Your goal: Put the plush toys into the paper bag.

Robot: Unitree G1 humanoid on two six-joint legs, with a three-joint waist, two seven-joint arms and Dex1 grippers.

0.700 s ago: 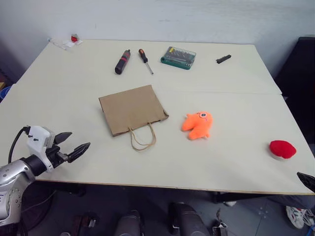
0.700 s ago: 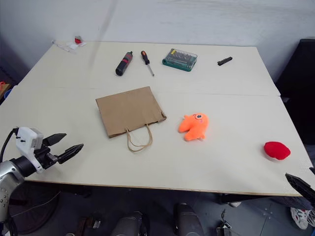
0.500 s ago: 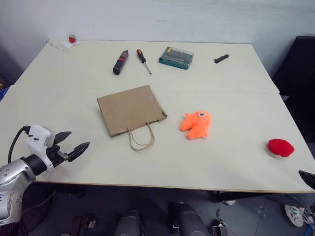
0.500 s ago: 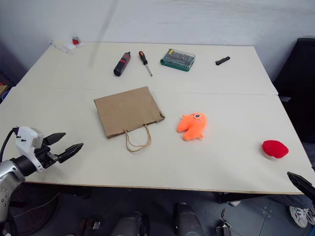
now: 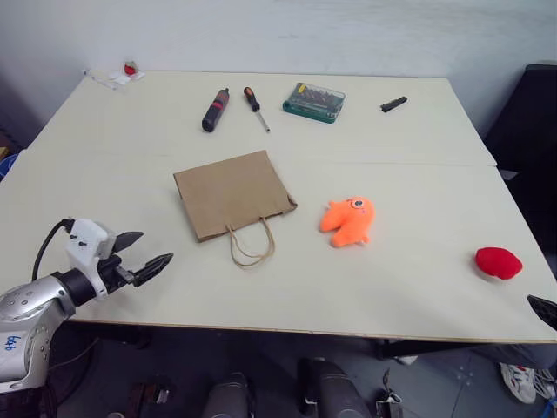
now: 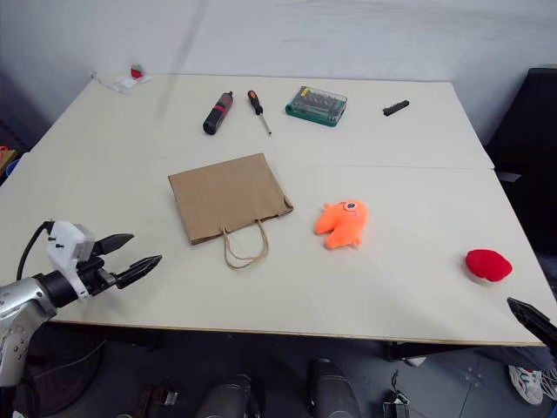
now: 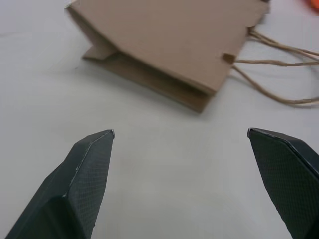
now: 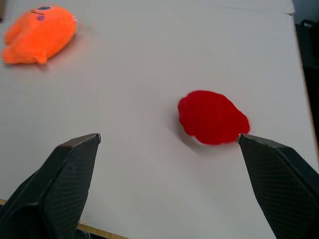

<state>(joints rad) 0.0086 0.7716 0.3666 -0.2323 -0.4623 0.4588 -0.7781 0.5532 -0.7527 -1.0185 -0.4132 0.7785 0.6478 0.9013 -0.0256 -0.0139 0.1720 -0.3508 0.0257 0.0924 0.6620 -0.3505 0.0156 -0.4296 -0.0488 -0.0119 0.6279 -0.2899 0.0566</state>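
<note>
Pincers [image 5: 144, 253] [image 8: 169, 141] wide open, empty.

We are seeing the bag [image 5: 231, 193] lying at the table's [image 5: 104, 165] centre, the fish toy [image 5: 348, 219] right of it, the round toy [image 5: 498, 262] at far right.

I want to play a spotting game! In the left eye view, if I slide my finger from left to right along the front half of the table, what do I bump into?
Open left gripper → flat brown paper bag → bright orange fish-like plush toy → small red rounded plush toy.
</note>
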